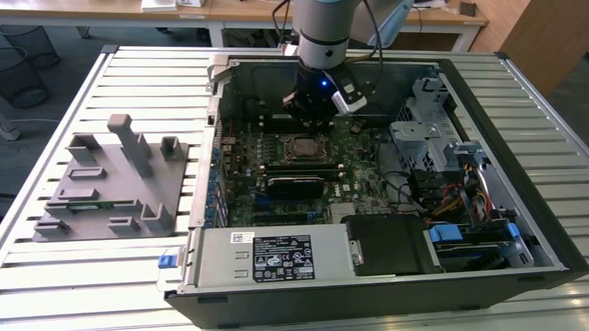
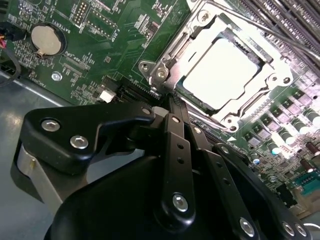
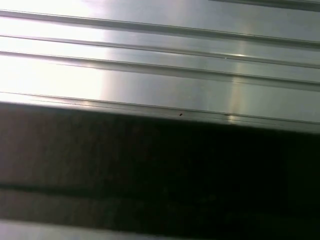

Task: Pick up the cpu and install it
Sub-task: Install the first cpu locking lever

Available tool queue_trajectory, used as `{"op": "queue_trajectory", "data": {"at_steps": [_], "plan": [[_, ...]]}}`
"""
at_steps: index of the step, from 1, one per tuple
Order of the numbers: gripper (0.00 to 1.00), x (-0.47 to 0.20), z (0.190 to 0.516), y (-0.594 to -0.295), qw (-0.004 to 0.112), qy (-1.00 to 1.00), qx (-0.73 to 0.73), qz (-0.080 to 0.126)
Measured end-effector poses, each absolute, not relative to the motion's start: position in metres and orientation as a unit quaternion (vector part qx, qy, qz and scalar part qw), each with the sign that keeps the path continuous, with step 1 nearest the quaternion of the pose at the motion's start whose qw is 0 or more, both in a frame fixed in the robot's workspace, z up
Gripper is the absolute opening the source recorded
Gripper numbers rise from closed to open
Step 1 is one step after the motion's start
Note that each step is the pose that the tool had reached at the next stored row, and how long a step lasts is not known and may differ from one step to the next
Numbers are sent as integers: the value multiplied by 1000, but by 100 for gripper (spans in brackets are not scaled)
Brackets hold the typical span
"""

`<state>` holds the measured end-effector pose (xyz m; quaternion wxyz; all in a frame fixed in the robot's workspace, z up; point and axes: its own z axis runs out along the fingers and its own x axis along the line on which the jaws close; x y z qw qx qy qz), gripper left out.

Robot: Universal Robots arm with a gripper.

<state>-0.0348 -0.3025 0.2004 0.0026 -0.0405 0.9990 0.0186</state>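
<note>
Cpu [image 2: 220, 75] lies flat inside the socket frame [image 2: 162, 70], silver top up, seated as if already installed on the motherboard [image 2: 100, 30]. My gripper [image 2: 172, 107] sits just beside that frame's corner with fingers pressed together on nothing. My arm [image 1: 322, 34] stands near-vertical over the frame, inside the open computer case [image 1: 478, 172].

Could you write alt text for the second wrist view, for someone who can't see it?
A shiny silver cpu sits inside the metal socket frame on a green motherboard. The robot's black gripper fills the foreground, its tips close to the frame's near corner. A round coin battery lies on the board farther off.
</note>
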Motion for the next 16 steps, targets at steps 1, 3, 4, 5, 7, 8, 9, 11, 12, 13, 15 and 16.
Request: {"op": "queue_trajectory", "data": {"at_steps": [1,3,4,5,7,8,9,11,12,13,15,16], "plan": [[11,-35,200,-303,2,999,-40,16],[11,-35,199,-303,2,999,-41,12],[11,-35,198,-303,1,999,-40,10],[11,-35,198,-303,1,999,-40,8],[11,-34,197,-303,0,999,-41,5],[11,-34,197,-303,0,999,-41,5],[11,-34,197,-303,-1,999,-41,6],[11,-34,198,-302,-3,999,-40,6],[11,-34,198,-302,-4,999,-41,6],[11,-34,199,-302,-4,999,-41,6],[11,-34,198,-303,-4,999,-41,5],[11,-33,198,-303,-5,999,-40,5]]}}
